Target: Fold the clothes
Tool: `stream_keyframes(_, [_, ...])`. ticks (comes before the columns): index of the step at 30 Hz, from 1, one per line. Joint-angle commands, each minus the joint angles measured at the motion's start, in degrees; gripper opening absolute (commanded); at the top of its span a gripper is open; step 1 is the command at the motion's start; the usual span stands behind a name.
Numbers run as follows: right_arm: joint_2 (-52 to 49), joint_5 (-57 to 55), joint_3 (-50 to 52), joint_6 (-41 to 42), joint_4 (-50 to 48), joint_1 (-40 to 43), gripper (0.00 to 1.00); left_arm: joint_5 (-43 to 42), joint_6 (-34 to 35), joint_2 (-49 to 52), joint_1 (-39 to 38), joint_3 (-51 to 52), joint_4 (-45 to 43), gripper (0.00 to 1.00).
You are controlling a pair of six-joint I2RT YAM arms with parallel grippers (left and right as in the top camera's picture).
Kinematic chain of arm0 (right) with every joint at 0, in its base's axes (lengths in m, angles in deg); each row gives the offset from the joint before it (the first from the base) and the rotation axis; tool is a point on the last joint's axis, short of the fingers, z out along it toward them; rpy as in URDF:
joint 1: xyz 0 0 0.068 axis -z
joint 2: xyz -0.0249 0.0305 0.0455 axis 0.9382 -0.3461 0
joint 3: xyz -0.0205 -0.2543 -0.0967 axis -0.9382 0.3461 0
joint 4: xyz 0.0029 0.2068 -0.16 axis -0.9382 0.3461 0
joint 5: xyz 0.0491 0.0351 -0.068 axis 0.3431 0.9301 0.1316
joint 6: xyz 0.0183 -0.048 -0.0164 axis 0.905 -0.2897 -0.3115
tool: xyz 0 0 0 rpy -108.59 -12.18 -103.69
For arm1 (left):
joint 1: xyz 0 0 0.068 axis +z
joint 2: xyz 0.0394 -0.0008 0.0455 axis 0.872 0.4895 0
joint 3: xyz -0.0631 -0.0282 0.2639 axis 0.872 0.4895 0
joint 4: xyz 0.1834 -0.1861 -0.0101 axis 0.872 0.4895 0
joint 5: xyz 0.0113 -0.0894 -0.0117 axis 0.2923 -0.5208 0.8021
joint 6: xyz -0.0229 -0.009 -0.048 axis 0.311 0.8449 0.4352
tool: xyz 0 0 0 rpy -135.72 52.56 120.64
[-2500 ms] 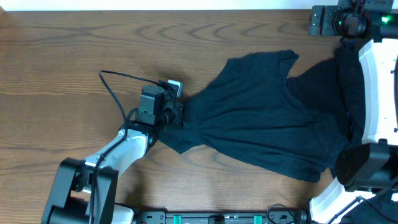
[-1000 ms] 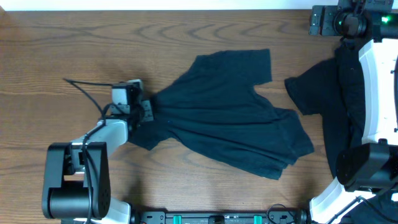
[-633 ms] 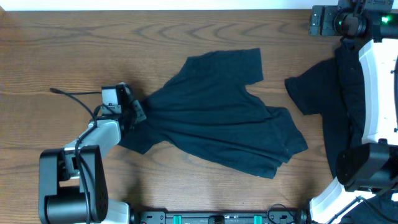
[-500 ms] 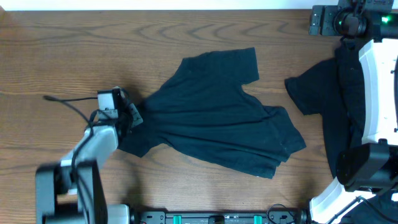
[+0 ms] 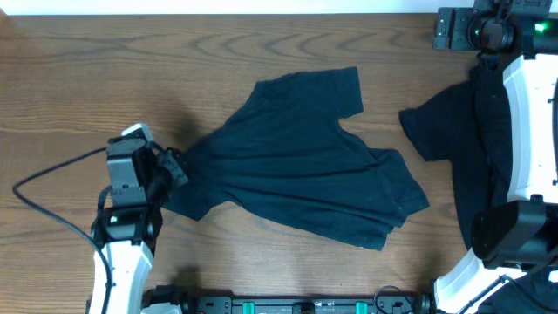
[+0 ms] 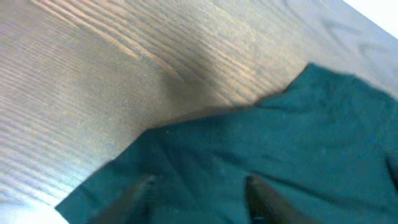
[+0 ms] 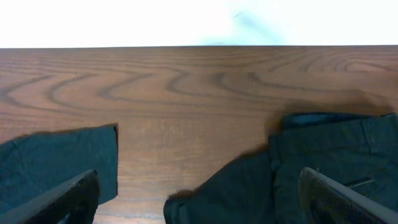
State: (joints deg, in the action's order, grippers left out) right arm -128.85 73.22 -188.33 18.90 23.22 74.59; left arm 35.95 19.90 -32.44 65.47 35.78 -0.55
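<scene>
The dark navy T-shirt (image 5: pixel 305 166) lies spread and wrinkled across the middle of the table. My left gripper (image 5: pixel 173 166) is at its left edge, by a sleeve. In the left wrist view its fingers (image 6: pixel 134 193) stand apart well above the shirt cloth (image 6: pixel 280 143), and nothing is pinched between them. A second dark garment (image 5: pixel 440 126) lies bunched at the right under the right arm. My right gripper (image 7: pixel 202 202) is wide open and empty. It looks over that garment (image 7: pixel 323 155) and a corner of the shirt (image 7: pixel 56 162).
The white right arm (image 5: pixel 527 131) stands along the right edge over the pile. A black cable (image 5: pixel 52 174) loops from the left arm across the wooden table (image 5: pixel 131 70). My right gripper hovers at the far right corner.
The left gripper dragged the shirt leftward, then opened and let it go. The left arm has swung back a little. The shirt now lies still, and the right arm has not moved.
</scene>
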Motion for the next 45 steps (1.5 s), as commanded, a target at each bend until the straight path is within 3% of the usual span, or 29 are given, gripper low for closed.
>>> stream_keyframes(1, [-0.2,0.22,0.22,0.57,0.0,0.07,0.99,0.48,0.11,-1.31,0.15,-0.22,0.48,0.62])
stream_keyframes(2, [-0.2,0.22,0.22,0.57,0.02,0.07,0.99,0.46,0.11,-1.25,0.15,-0.22,0.48,0.97])
stream_keyframes(10, [-0.2,3.21,0.22,3.54,0.9,-0.15,0.99,0.48,0.09,-0.17,0.15,-0.17,0.48,0.98])
stream_keyframes(16, [-0.2,11.8,0.22,5.05,11.45,-0.2,0.99,0.46,0.09,-0.04,0.15,-0.17,0.48,0.98])
stream_keyframes(17, [-0.2,13.44,0.22,5.01,12.31,-0.22,0.87,0.48,0.11,-0.04,0.15,-0.17,0.48,0.98])
stream_keyframes(19, [-0.22,15.5,0.22,5.33,13.46,-0.48,0.22,0.48,0.09,-0.04,0.13,-0.17,0.48,0.98])
stream_keyframes(20, [-0.33,15.69,0.22,6.82,14.01,-0.81,0.01,0.48,0.09,-0.04,0.15,-0.17,0.48,0.98])
stream_keyframes(27, [-3.28,15.32,0.22,10.01,16.22,-7.21,0.01,0.48,0.11,-0.04,0.13,-0.17,0.48,0.98])
stream_keyframes(35, [-13.84,8.55,0.22,12.13,16.41,-15.72,0.01,0.48,0.09,-0.04,0.15,-0.17,0.48,0.98])
stream_keyframes(45, [-23.3,5.73,0.22,13.81,10.29,-17.22,0.01,0.48,0.11,-0.04,0.13,-0.17,0.48,0.98])
